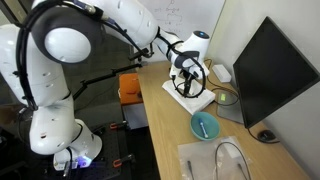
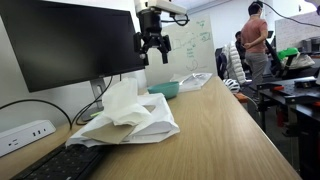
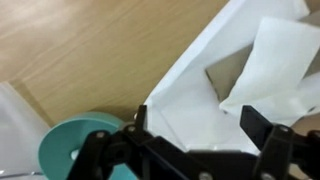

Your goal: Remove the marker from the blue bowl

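Observation:
The blue bowl [image 1: 206, 125] sits on the wooden table away from its front edge; it also shows in an exterior view [image 2: 165, 90] and at the lower left of the wrist view [image 3: 72, 146]. The marker [image 1: 203, 128] lies inside it as a short pale stick; its end is visible in the wrist view. My gripper [image 1: 185, 78] hangs open and empty above a pile of crumpled white paper [image 1: 192, 97], to one side of the bowl. In the wrist view the open jaws [image 3: 200, 125] frame only white paper [image 3: 200, 90].
A large dark monitor [image 1: 275, 70] stands along the wall side of the table. A flat white pad with looping cables [image 1: 215, 160] lies beyond the bowl. A keyboard [image 2: 70, 160] and power strip [image 2: 25, 132] are near the paper. A person [image 2: 255, 40] stands in the background.

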`<action>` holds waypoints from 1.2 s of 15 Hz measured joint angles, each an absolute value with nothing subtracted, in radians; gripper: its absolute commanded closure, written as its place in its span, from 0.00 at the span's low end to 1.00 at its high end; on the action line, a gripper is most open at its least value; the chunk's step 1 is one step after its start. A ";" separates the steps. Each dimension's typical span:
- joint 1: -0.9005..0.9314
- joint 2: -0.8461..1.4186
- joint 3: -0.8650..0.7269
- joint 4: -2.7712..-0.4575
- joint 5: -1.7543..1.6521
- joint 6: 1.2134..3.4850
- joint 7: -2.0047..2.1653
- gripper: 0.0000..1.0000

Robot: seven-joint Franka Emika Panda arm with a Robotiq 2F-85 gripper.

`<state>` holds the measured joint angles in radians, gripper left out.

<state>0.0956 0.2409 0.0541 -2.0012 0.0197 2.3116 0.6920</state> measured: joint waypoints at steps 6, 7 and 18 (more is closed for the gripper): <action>0.090 0.375 -0.093 -1.828 0.018 2.316 0.900 0.00; 0.091 0.390 -0.107 -1.815 0.017 2.316 0.947 0.00; 0.117 0.491 -0.207 -1.787 -0.024 2.318 1.541 0.21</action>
